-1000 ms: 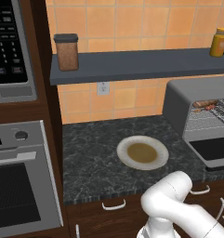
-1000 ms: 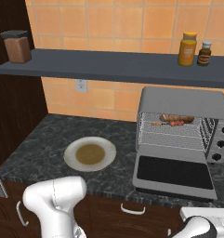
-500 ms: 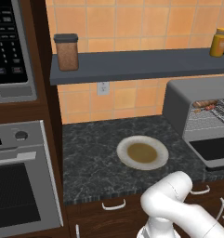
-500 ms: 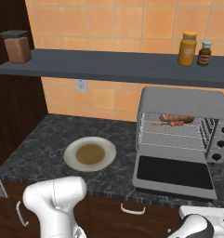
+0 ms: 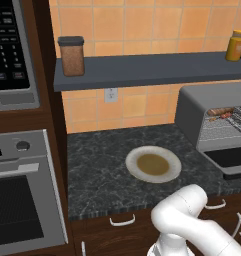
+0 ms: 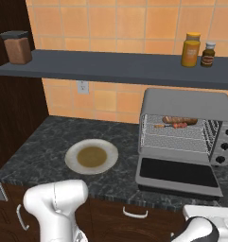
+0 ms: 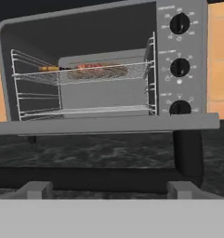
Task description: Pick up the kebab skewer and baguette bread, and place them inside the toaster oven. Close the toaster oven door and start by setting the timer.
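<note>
The open gripper [image 7: 104, 188] sits low, just before the dropped dark glass door [image 7: 104, 124] of the boxy grey toaster oven [image 6: 184, 130], the thin meat skewer [image 7: 92, 66] and brown baguette [image 7: 102, 72] already lying crosswise on its rack.

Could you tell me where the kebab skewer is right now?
The kebab skewer lies on the upper wire rack inside the open toaster oven, right beside the baguette bread, at the right end of the counter in the right base view.

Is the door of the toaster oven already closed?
No, the toaster oven door lies folded down flat in front of the toaster oven, leaving the rack exposed.
</note>
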You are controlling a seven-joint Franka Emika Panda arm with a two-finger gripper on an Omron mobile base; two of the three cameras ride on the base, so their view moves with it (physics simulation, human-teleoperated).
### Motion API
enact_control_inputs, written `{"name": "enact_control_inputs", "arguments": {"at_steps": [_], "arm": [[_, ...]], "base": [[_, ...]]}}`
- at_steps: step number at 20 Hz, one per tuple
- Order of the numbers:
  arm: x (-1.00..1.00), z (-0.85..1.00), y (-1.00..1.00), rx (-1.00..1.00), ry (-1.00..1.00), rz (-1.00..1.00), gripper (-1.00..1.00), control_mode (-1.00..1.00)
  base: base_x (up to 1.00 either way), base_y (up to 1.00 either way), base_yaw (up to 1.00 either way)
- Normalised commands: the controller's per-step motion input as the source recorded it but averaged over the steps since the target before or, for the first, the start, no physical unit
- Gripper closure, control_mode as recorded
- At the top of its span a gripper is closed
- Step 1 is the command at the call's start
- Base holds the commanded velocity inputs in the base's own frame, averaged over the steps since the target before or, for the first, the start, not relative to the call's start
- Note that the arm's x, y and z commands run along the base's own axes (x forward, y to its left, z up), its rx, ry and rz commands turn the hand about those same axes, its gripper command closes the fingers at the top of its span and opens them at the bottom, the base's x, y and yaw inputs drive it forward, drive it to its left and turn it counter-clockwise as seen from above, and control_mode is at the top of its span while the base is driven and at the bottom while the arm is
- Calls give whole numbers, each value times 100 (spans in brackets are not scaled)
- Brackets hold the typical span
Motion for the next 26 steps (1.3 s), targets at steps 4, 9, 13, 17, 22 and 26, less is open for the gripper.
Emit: {"name": "enact_control_inputs", "arguments": {"at_steps": [4, 9, 13, 17, 22, 26], "arm": [[51, 44, 51, 0, -7, 0, -100, -100], [56, 36, 54, 0, -3, 0, -100, -100], [59, 33, 58, 0, -3, 0, -100, -100], [67, 20, 62, 0, 0, 0, -100, -100], [78, 16, 71, -3, 0, 0, -100, -100], [85, 12, 78, -4, 0, 0, -100, -100]], "base": [[0, 0, 0], [0, 0, 0], [0, 0, 0], [0, 0, 0], [0, 0, 0], [0, 0, 0]]}}
